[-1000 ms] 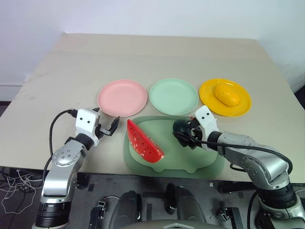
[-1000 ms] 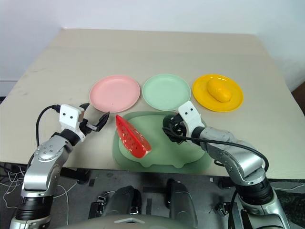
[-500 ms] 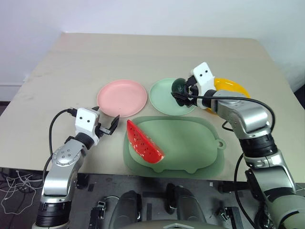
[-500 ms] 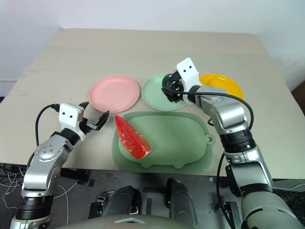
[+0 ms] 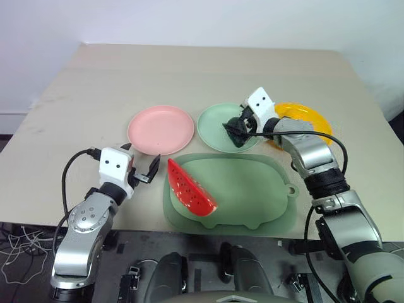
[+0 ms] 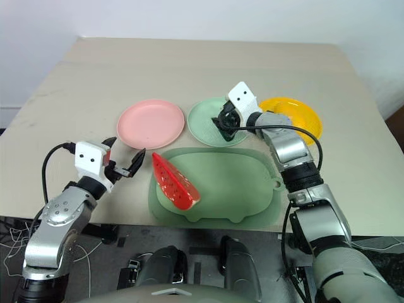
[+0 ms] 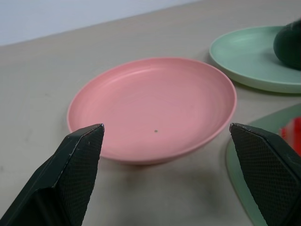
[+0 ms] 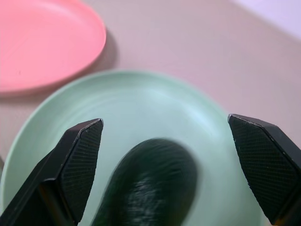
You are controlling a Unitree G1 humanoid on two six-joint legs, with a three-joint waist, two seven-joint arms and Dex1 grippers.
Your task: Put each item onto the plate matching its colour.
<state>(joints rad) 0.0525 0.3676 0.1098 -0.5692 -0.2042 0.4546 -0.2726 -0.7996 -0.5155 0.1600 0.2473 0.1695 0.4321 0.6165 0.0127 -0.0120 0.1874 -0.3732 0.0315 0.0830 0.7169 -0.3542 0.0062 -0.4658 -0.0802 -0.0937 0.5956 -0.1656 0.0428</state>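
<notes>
A dark green avocado (image 8: 149, 187) lies on the pale mint plate (image 5: 216, 120), between the wide-apart fingers of my right gripper (image 5: 235, 128), which is open and hovers just over it. The avocado (image 7: 289, 44) also sits at the plate's right side in the left wrist view. A red watermelon wedge (image 5: 189, 188) with green rind rests on the left part of the large green mat (image 5: 252, 189). My left gripper (image 5: 144, 171) stands open and empty, left of the wedge and just short of the pink plate (image 5: 160, 129). The yellow plate (image 5: 307, 118) is partly covered by my right arm.
The three plates stand in a row across the middle of the beige table (image 5: 189, 69), with the mat in front of them near the front edge. Bare tabletop stretches behind the plates and to both sides.
My right gripper carried the avocado from the mat up to the mint plate, then opened; the avocado now lies on that plate. My left gripper has drawn back slightly.
</notes>
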